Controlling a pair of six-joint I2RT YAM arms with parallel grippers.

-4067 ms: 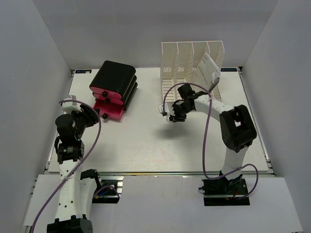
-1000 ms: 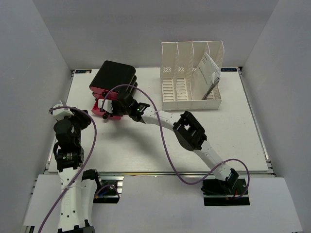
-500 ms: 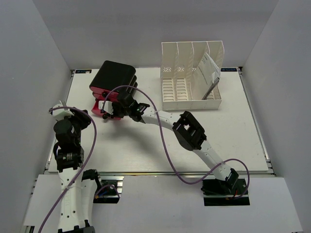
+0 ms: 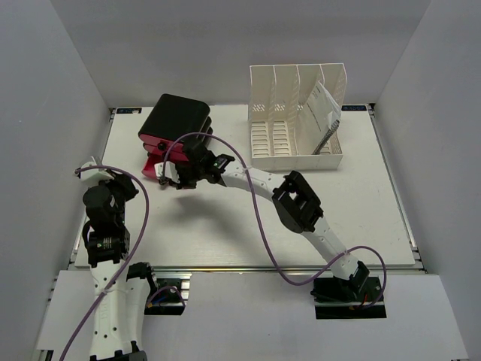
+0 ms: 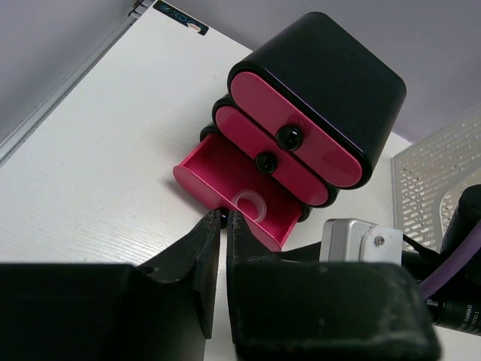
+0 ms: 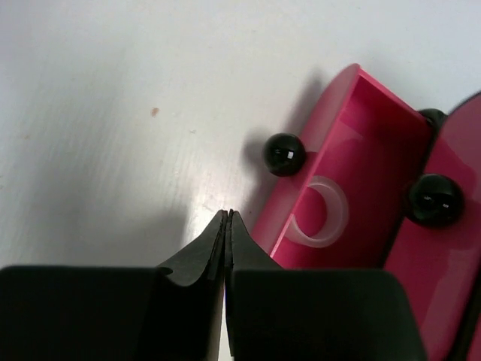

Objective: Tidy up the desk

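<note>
On the white desk stands a black drawer unit with pink fronts, its bottom drawer pulled out. A clear tape roll lies inside that drawer. My right gripper hovers just beside the open drawer's front, near its black knob, fingers pressed together and empty. My left gripper sits back to the left of the drawer, its fingers drawn to a thin slit with nothing between them.
A white slotted file rack stands at the back right with papers leaning in its right slot. The silver rail runs along the near edge. Grey walls close in on three sides.
The right arm swung from the file rack over to the open drawer; in the last second its jaws snapped shut. The left jaws narrowed to a slit, the arm shifting slightly left.
</note>
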